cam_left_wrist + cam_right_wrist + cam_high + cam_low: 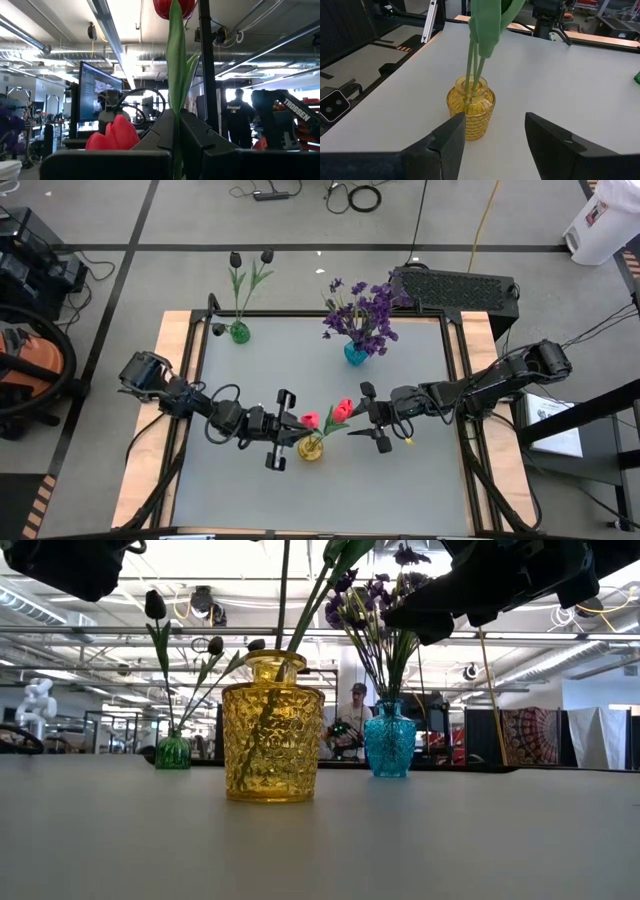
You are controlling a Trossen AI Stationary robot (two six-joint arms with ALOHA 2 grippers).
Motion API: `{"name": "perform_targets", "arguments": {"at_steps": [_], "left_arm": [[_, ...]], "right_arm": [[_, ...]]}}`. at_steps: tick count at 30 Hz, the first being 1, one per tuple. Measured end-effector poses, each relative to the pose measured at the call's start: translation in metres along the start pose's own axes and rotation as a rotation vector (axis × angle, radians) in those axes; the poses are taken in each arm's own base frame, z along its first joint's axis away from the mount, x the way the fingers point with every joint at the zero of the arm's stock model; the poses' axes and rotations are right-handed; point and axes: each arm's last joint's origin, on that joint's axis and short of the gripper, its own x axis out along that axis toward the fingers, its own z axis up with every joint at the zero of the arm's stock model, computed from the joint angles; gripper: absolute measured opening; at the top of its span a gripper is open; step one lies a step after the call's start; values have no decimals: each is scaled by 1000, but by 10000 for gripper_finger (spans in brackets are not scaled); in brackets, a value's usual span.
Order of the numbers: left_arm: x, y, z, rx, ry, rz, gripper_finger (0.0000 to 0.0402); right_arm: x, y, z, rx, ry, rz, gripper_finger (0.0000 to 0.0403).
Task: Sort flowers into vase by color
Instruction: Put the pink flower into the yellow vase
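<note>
Two red-pink tulips [340, 411] are seated in the yellow vase [310, 448]. One stem is pinched well above the vase by the closed left tool [288, 423]. Beside the vase, the right tool [372, 420] is held open, empty. Black tulips [250, 258] and purple blooms [362, 315] are already sorted; only release appears left.

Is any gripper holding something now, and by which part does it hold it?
The left gripper holds a red tulip by its green stem; the right gripper is open, holding nothing.
</note>
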Motion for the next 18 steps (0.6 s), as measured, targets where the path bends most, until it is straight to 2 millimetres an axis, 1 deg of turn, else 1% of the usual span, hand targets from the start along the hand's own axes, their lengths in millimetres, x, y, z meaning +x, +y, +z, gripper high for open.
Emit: {"name": "perform_targets", "arguments": {"at_steps": [18], "left_arm": [[0, 1, -2, -22, 17, 1, 15]], "right_arm": [[0, 0, 0, 0, 0, 0, 196]]}}
